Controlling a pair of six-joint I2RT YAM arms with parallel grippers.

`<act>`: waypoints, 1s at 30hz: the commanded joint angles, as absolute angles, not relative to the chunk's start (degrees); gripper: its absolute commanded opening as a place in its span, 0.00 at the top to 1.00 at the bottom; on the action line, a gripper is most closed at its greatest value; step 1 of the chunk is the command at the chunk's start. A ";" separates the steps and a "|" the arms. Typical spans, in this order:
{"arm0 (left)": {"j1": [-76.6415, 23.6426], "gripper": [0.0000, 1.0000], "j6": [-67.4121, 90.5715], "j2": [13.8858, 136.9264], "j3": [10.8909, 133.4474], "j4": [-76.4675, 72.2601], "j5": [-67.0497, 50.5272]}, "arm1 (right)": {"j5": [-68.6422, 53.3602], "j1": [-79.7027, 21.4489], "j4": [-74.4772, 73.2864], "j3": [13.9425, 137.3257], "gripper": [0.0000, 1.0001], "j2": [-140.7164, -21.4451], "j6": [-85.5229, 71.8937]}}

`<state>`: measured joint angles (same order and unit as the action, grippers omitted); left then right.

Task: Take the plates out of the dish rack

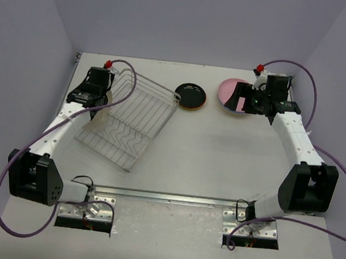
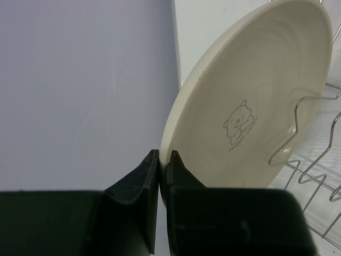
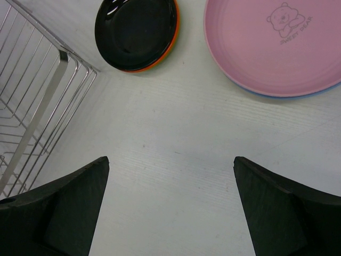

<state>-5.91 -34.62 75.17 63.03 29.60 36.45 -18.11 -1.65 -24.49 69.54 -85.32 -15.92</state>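
Observation:
My left gripper (image 2: 162, 156) is shut on the rim of a cream plate (image 2: 256, 96) with a bear print, which stands upright among the wires of the dish rack (image 2: 311, 160). In the top view the silver wire dish rack (image 1: 134, 119) sits at the left, with my left gripper (image 1: 96, 104) at its left end. A black plate (image 1: 191, 95) lies on an orange one right of the rack. A pink plate (image 1: 228, 91) lies on a blue one at the back right. My right gripper (image 3: 170, 162) is open and empty above the table, near the pink plate (image 3: 272, 48) and the black plate (image 3: 136, 32).
Lavender walls close in the table on the left, back and right. The rack's right corner (image 3: 37, 90) shows in the right wrist view. Purple cables loop beside both arms.

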 commanded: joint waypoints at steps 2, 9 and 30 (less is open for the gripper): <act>-5.45 1.00 -38.71 71.90 69.43 24.11 40.48 | -19.10 -2.14 -22.56 70.17 0.01 -85.22 -16.61; -5.54 1.00 -39.81 71.41 76.98 26.58 38.92 | -19.21 -2.59 -22.98 70.66 0.01 -85.12 -16.48; -7.24 1.00 -15.98 74.79 91.65 55.63 -11.77 | -23.95 -20.47 -18.22 77.83 0.01 -79.61 -11.92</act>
<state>-6.27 -20.90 75.29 92.71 54.30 1.69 -27.13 -14.45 -19.67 72.04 -80.20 -15.91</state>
